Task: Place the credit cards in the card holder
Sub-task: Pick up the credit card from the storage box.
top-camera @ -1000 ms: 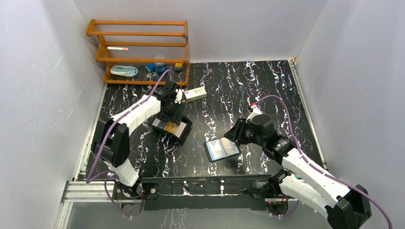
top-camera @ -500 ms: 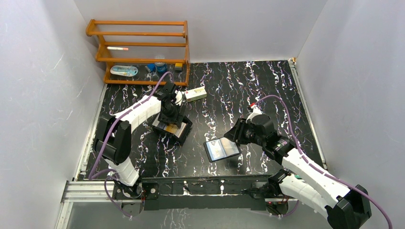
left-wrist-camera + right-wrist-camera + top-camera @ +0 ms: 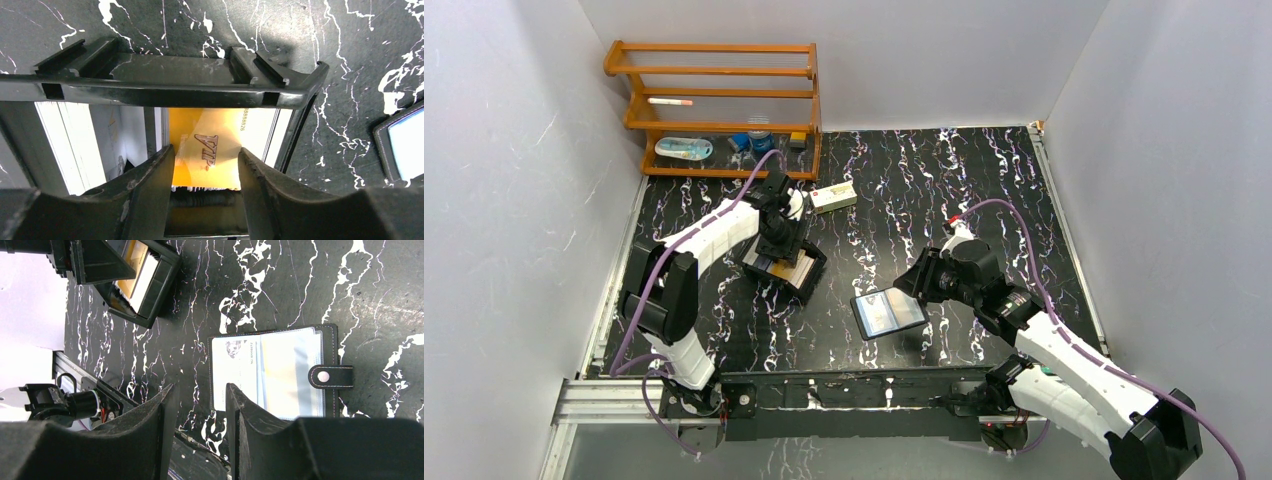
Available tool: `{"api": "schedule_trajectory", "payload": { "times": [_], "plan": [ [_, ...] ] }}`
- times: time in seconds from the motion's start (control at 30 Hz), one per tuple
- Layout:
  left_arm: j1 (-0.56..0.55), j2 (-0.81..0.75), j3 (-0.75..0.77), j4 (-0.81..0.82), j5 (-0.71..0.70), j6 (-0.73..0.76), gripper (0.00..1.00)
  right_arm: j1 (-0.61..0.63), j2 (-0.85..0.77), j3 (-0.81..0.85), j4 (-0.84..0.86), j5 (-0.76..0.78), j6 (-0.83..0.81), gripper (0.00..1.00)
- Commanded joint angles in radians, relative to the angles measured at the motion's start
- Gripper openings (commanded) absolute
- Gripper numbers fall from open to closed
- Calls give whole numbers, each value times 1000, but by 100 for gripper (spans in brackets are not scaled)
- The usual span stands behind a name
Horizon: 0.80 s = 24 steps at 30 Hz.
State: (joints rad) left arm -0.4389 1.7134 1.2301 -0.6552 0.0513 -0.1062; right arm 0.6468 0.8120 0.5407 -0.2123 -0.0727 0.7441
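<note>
White walls close in a black tabletop veined with white [image 3: 984, 190], with an orange-brown wooden slatted rack [image 3: 714, 100] in its far left corner and a small cream oblong carton [image 3: 834, 197] lying just in front of it

Near the left middle of the table sits a deep black hinged plastic box [image 3: 809, 278], and inside it are the credit cards [image 3: 225, 130], thin plastic rectangles stacked together, the top one orange-yellow with "VIP" printed on it and paler white ones beside it. The left gripper [image 3: 206, 152] reaches down into this box, one finger on each side of the orange card; a gap shows between its fingers [image 3: 150, 190], but whether they pinch the stack cannot be told

Well apart, toward the near middle, the card holder [image 3: 887, 313], a flat black folding wallet with glossy blue-grey sleeves and a snap tab, lies spread open and face up. The right gripper [image 3: 200, 390] hangs above the table by the wallet's edge, jaws apart with only bare tabletop between them
</note>
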Motion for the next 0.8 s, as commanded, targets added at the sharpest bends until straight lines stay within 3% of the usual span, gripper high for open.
{"api": "schedule_trajectory", "payload": {
  "times": [0.0, 0.1, 0.2, 0.23, 0.77],
  "plan": [
    [5, 5, 1, -39, 7, 30, 45, 5, -5, 49, 28, 16, -4, 47],
    [5, -2, 6, -46, -4, 34, 43, 4, -4, 48, 32, 14, -4, 47],
    [3, 5, 14, -66, -5, 44, 61, 4, 1, 45, 40, 10, -2, 47],
    [5, 5, 12, -67, -3, 48, 62, 5, 2, 44, 42, 9, -2, 47],
    [-41, -15, -47, 6, -102, 25, 62, 5, 9, 38, 54, 5, 3, 47]
  ]
}}
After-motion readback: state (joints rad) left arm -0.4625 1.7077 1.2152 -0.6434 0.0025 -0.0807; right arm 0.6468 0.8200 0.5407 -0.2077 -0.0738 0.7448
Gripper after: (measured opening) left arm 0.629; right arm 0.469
